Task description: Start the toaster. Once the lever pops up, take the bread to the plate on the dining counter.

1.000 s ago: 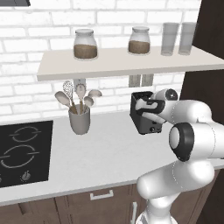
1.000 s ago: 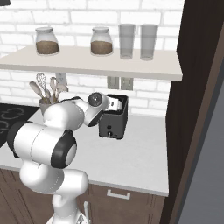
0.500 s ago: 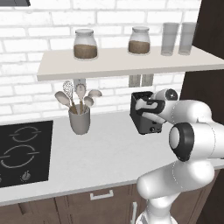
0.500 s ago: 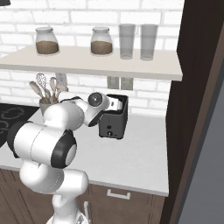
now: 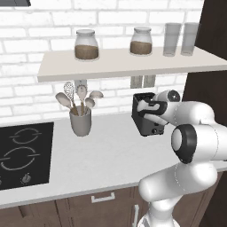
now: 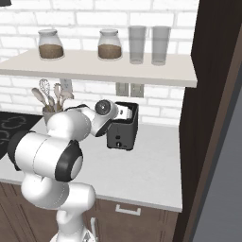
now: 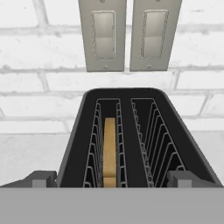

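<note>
The black toaster (image 5: 148, 127) (image 6: 124, 134) stands on the pale worktop against the brick wall. In the hand view I look down into the toaster (image 7: 127, 131): the bread (image 7: 110, 148), a thin brown slice, sits low in the left slot, and the right slot is empty. My gripper (image 5: 149, 106) (image 6: 124, 112) (image 7: 111, 178) hovers just above the toaster's near end, open, with one fingertip (image 7: 43, 178) at each side and nothing between them. I cannot make out the lever. The plate and the dining counter are out of view.
A grey utensil holder (image 5: 81, 123) stands left of the toaster, and the black hob (image 5: 22, 150) lies further left. A shelf (image 5: 128, 63) with jars and glasses hangs close overhead. Two light switches (image 7: 127, 35) sit behind the toaster. A dark tall panel (image 6: 212, 118) closes the right side.
</note>
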Motion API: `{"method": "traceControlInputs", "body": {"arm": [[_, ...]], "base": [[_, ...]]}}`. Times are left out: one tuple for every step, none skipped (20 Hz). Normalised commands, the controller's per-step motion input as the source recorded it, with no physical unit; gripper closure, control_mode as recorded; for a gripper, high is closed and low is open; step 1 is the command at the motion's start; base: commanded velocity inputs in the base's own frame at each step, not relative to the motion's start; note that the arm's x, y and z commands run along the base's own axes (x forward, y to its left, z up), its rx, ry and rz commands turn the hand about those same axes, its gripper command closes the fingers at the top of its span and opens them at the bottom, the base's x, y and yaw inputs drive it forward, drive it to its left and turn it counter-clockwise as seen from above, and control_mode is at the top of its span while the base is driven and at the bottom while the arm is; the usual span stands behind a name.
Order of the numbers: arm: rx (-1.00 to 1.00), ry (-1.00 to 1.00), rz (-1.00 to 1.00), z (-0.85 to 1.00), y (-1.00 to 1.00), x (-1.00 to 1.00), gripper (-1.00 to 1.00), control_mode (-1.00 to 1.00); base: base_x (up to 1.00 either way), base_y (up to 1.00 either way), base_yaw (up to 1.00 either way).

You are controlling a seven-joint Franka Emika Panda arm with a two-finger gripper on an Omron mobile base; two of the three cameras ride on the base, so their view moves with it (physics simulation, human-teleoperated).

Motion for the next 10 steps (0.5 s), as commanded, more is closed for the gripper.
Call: {"method": "traceControlInputs", "body": {"arm": [[0.00,0.00,0.00,0.00,0.00,0.00,-1.00,-1.00],[0.00,0.00,0.00,0.00,0.00,0.00,-1.00,-1.00],[0.00,0.00,0.00,0.00,0.00,0.00,-1.00,-1.00],[0.00,0.00,0.00,0.00,0.00,0.00,-1.00,-1.00],[0.00,0.00,0.00,0.00,0.00,0.00,-1.00,-1.00],[0.00,0.00,0.00,0.00,0.00,0.00,-1.00,-1.00],[0.00,0.00,0.00,0.00,0.00,0.00,-1.00,-1.00],[0.00,0.00,0.00,0.00,0.00,0.00,-1.00,-1.00],[0.00,0.00,0.00,0.00,0.00,0.00,-1.00,-1.00],[0.00,0.00,0.00,0.00,0.00,0.00,-1.00,-1.00]], "base": [[0.00,0.00,0.00],[0.00,0.00,0.00],[0.00,0.00,0.00],[0.00,0.00,0.00],[0.00,0.00,0.00],[0.00,0.00,0.00],[0.00,0.00,0.00],[0.00,0.00,0.00],[0.00,0.00,0.00],[0.00,0.00,0.00]]}}
